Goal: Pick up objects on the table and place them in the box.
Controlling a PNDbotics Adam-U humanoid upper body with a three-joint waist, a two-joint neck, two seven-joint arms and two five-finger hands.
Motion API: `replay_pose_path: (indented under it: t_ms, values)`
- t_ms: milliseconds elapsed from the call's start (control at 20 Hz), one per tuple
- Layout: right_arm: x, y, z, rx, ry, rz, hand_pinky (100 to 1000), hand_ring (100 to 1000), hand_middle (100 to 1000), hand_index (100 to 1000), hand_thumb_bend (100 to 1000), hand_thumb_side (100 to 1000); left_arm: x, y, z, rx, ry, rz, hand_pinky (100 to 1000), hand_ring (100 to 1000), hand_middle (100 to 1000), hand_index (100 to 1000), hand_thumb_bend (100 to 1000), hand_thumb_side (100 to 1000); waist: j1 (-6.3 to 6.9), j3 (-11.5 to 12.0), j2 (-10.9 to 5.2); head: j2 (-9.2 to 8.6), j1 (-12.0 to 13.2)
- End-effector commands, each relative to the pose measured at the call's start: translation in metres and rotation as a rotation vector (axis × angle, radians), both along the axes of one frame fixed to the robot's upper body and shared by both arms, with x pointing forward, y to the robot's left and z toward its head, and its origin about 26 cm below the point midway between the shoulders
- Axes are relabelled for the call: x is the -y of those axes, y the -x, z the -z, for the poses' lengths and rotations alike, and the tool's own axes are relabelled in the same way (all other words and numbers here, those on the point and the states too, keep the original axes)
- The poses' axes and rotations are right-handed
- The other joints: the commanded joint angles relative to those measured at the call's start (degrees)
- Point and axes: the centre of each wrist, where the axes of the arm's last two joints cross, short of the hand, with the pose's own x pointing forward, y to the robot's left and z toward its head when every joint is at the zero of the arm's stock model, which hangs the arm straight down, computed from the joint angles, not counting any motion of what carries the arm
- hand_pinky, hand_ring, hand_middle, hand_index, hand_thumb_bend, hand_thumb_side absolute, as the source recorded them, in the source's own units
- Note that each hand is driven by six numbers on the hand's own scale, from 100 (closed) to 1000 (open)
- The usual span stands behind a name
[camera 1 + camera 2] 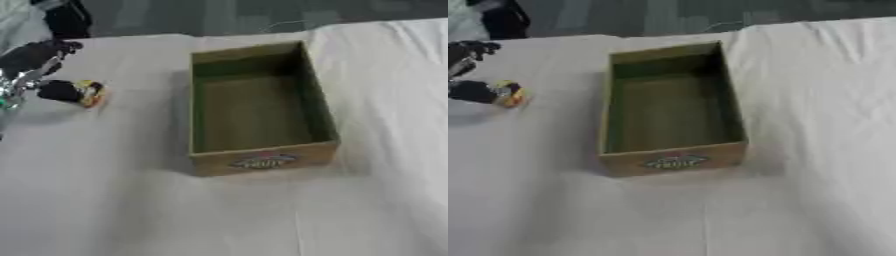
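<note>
While the open brown cardboard box [262, 107] stands empty at the middle of the white cloth-covered table [131, 200], the black left hand [39, 60] works at the far left edge. Its fingers are open at a small rounded yellow-and-orange object [91, 93]; whether it is fully lifted off the cloth cannot be told. The object is well apart from the box, to its left. The step in hand is judged to be the pick-up. The next move calls for completing the pick-up and carrying the object rightward over the box rim, then releasing it inside. The right hand is not visible.
</note>
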Motion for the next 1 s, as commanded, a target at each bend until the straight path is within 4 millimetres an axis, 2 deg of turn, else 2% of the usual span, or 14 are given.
replay_pose_path:
  t_ms: [50, 100, 250, 400, 800, 1000]
  values:
    - [0.0, 0.004, -0.011, 0.026, 0.036, -0.004, 717, 737, 750, 847, 100, 779, -0.008, 0.001, -0.022, 0.001, -0.014, -0.035, 728, 865, 866, 1000, 606, 599, -0.1, -0.09, -0.95, -0.82, 0.22]
    - [0.0, 0.004, -0.011, 0.025, 0.037, -0.005, 717, 737, 750, 847, 100, 779, -0.008, 0.001, -0.024, -0.007, -0.023, -0.044, 723, 863, 862, 1000, 585, 596, -0.06, -0.13, -0.9, -0.88, 0.23]
    - [0.0, 0.004, -0.012, 0.024, 0.038, -0.007, 717, 738, 751, 847, 100, 779, -0.008, 0.002, -0.033, -0.024, -0.05, -0.069, 711, 859, 862, 1000, 431, 566, 0.04, -0.18, -0.75, -1.08, 0.27]
    - [0.0, 0.003, -0.012, 0.025, 0.039, -0.008, 717, 738, 751, 847, 100, 780, -0.007, 0.003, -0.038, -0.05, -0.069, -0.083, 704, 862, 869, 1000, 352, 550, 0.15, -0.23, -0.58, -1.25, 0.34]
    - [0.0, 0.004, -0.012, 0.027, 0.041, -0.009, 718, 740, 750, 847, 100, 780, -0.011, 0.007, -0.051, -0.13, -0.107, -0.137, 693, 861, 880, 1000, 229, 530, 0.27, -0.17, -0.31, -1.45, 0.38]
    - [0.0, 0.004, -0.012, 0.028, 0.04, -0.008, 718, 740, 750, 847, 100, 780, -0.011, 0.009, -0.056, -0.175, -0.115, -0.149, 690, 859, 879, 1000, 275, 531, 0.28, -0.22, -0.19, -1.51, 0.43]
